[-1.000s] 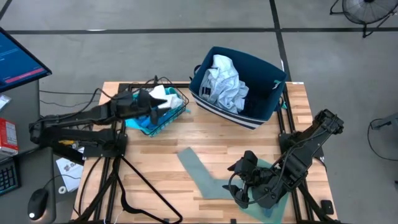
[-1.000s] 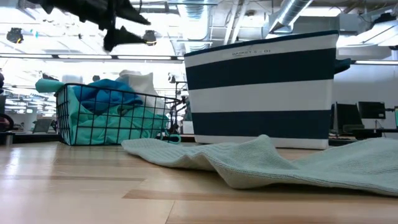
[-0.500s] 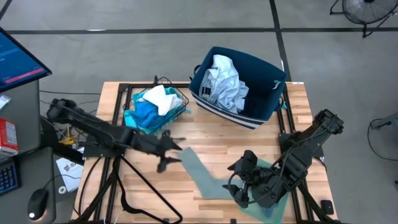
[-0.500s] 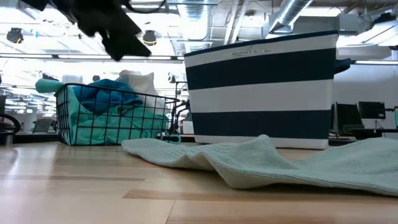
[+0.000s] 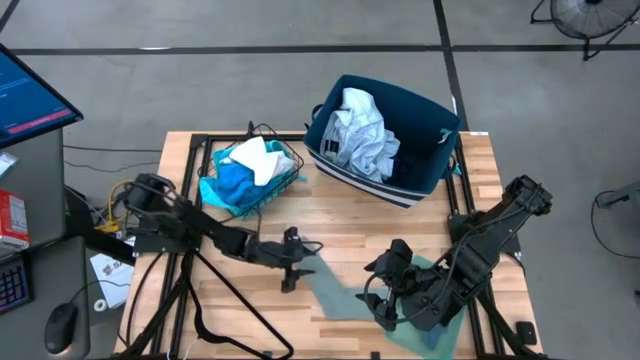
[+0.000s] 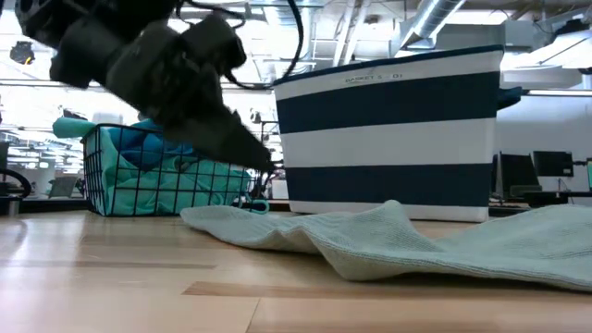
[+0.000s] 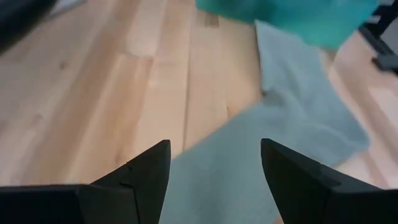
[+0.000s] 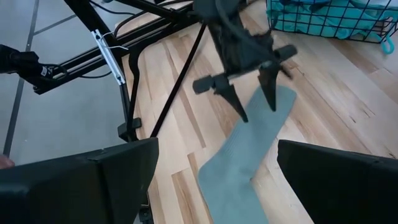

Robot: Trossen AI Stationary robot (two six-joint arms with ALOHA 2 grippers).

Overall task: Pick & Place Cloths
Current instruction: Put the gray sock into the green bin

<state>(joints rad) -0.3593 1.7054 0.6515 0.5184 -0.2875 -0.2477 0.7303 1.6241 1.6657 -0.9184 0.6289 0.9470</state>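
Note:
A long grey-green cloth (image 5: 345, 290) lies flat on the wooden table, also in the low view (image 6: 370, 240), left wrist view (image 7: 267, 143) and right wrist view (image 8: 239, 162). My left gripper (image 5: 298, 263) hangs open just above the cloth's far-left end (image 8: 273, 102), fingers pointing right and slanting down, one over the cloth and one at its edge; it also shows in its own view (image 7: 214, 180) and low (image 6: 261, 165). My right gripper (image 5: 392, 298) waits open above the cloth's near-right part. A pale blue-white garment (image 5: 360, 130) lies in the navy bin.
A wire basket (image 5: 285, 178) at the far left holds turquoise, blue and white cloths (image 5: 245, 165). The navy-and-white striped bin (image 5: 425, 165) stands at the far middle, behind the cloth in the low view (image 6: 388, 139). Bare wood lies left of the cloth.
My left arm has swung from above the wire basket toward the table's near side and right, and has come down. Its gripper now hangs over the grey-green cloth's far-left end. The cloth and my right arm have kept still.

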